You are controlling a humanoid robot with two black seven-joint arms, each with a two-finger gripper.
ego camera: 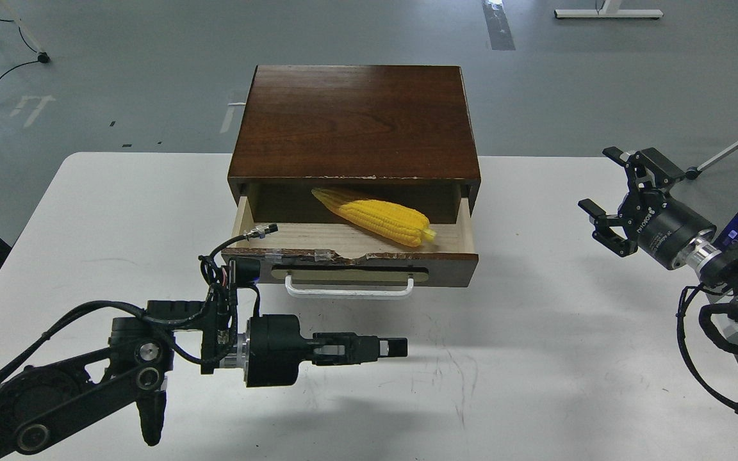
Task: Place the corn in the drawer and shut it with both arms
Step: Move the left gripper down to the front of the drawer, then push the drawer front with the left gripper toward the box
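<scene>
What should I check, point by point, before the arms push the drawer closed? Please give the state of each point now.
1. Corn lies inside the drawer: ok.
2. Corn is below the box opening: cannot tell; its tip is already under the top edge.
3. Drawer is closed: not ok, it stands pulled out.
4. Left gripper holds nothing: ok; it is seen edge-on in front of the handle, so open or shut cannot tell.
5. Right gripper is open and empty: ok.
6. Right gripper is at the drawer front: not ok, it is far to the right.
</scene>
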